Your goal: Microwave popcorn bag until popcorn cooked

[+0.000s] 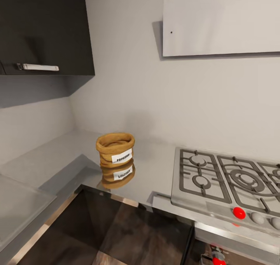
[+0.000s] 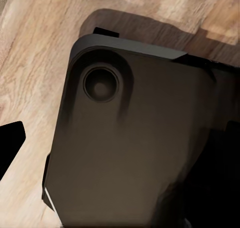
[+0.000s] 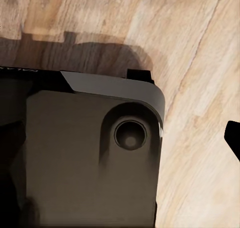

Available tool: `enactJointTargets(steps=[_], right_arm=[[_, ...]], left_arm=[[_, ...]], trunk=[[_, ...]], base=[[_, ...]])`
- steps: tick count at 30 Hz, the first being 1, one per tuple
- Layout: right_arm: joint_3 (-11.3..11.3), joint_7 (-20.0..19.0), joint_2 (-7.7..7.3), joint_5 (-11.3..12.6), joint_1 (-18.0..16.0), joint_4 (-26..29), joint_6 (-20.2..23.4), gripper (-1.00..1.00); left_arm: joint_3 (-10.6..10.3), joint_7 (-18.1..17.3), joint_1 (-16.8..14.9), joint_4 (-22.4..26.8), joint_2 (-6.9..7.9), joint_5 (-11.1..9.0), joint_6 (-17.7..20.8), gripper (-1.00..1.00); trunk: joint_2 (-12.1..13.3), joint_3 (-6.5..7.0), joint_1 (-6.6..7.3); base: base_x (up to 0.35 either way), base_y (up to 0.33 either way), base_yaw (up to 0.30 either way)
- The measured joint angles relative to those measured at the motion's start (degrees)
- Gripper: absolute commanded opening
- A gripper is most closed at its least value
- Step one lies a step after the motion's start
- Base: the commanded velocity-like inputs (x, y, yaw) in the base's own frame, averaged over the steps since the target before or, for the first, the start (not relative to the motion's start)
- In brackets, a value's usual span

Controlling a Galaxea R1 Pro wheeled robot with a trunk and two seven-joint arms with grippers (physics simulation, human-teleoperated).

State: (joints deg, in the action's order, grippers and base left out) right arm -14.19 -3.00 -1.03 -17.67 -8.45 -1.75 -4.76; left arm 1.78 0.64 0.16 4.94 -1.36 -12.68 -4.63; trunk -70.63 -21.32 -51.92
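Observation:
The popcorn bag (image 1: 115,150), a squat tan sack with a rolled rim and a white label, stands upright on the grey glossy countertop (image 1: 155,171) near the inner corner, mirrored in the slab. No kernels are visible over its rim. The microwave is out of view. In the left wrist view one dark fingertip (image 2: 11,143) of my left gripper sits at the frame's edge, over wooden floor. The right wrist view has a dark fingertip (image 3: 233,138) at its edge too. Both grippers hang low beside the robot's dark base, far from the bag, holding nothing.
A steel gas hob (image 1: 229,179) with grates and a red knob (image 1: 238,213) lies right of the bag. A dark wall cabinet (image 1: 42,28) hangs at upper left and a pale hood panel (image 1: 221,20) at upper right. The robot's base (image 2: 130,148) stands on the wooden floor (image 3: 200,47).

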Motion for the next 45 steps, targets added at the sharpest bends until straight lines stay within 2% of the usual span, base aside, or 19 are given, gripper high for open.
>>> enactJointTargets(steps=[12, 45], right_arm=[[0.0, 0.0, 0.01, 0.0, 0.0, 0.0, 0.0, 1.0], [0.0, 0.0, -0.19, 0.0, 0.0, 0.0, -0.1, 1.0]], left_arm=[[0.0, 0.0, 0.0, 0.0, 0.06, 0.0, 0.0, 1.0], [-0.1, -0.1, 0.0, -0.1, 0.15, 0.0, 0.0, 1.0]], trunk=[[4.8, 2.15, 2.64], [4.8, -0.72, 2.64]], base=[[0.0, 0.0, 0.0], [0.0, 0.0, 0.0]])
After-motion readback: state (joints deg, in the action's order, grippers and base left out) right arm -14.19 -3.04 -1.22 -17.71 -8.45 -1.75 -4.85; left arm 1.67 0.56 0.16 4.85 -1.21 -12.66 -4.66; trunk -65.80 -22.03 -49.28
